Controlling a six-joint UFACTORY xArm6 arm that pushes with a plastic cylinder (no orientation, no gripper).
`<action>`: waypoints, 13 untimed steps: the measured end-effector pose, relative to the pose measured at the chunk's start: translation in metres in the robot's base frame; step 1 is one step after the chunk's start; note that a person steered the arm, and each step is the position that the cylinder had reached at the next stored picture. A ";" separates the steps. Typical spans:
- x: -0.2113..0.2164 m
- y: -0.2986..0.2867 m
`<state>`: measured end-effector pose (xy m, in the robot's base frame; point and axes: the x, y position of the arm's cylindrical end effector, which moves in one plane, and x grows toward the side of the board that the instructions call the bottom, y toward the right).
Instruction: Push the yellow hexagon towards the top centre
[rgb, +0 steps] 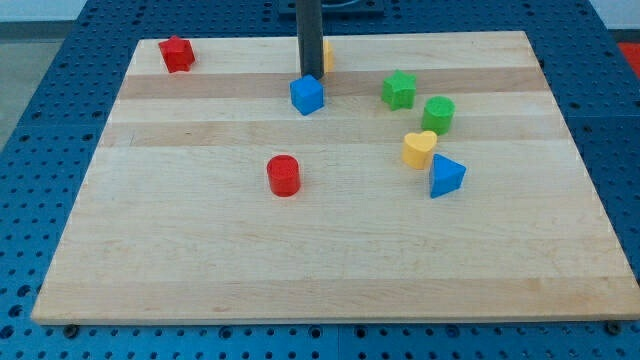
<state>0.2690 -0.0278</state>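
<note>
Our rod comes down from the view's top near centre, and our tip (310, 75) sits just above the blue cube (307, 95), close to it or touching; we cannot tell which. There are no jaws on this tool, just a plain rod, so it is neither spread nor pinching anything. The yellow hexagon (327, 55) is mostly hidden behind the rod: only a sliver shows on the rod's right side, near the top edge of the counter (200, 260), roughly at top centre. Its shape cannot be made out from what shows. The blue cube lies just below and slightly left of that sliver, directly under the tip. On the view's right there is a cluster: a green star (399, 90), a green cylinder (438, 115) down and right of it, a yellow heart (420, 149) just below the cylinder, and a blue triangular block (446, 176) just beside the heart at its lower right, possibly touching. That cluster stands well apart from the hexagon. A red cylinder (284, 175) stands alone left of centre, well below the cube. A red star-like block (177, 54) sits in the top left corner, far from everything else. Between the tip and the cluster we see only bare wood. The counter rests on a blue perforated base (60, 90).
</note>
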 end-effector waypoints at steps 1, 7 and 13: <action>-0.013 0.000; -0.049 -0.030; -0.052 0.002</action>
<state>0.2170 -0.0254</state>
